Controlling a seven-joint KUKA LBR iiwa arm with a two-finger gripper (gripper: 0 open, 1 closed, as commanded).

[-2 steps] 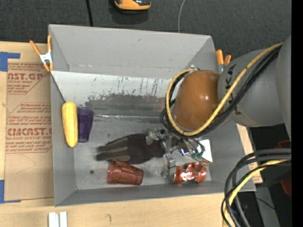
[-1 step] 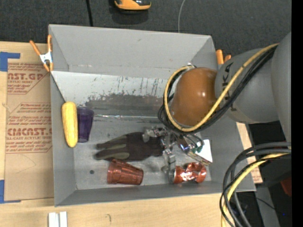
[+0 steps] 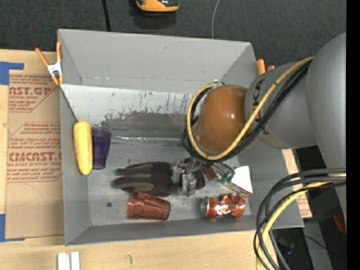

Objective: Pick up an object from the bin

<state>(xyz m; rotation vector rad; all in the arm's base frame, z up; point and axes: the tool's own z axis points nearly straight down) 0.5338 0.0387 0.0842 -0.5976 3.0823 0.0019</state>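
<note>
Gripper (image 3: 188,180) sits low at the right end of the dark glove (image 3: 143,176), which lies flat near the bin's (image 3: 152,66) front wall. Whether it is parted or closed, I cannot tell. Crushed red can (image 3: 223,206) just right, copper cup (image 3: 147,206) just below the glove. Yellow banana (image 3: 83,147) hugs the left wall. Scuffed grey floor lies open behind.
</note>
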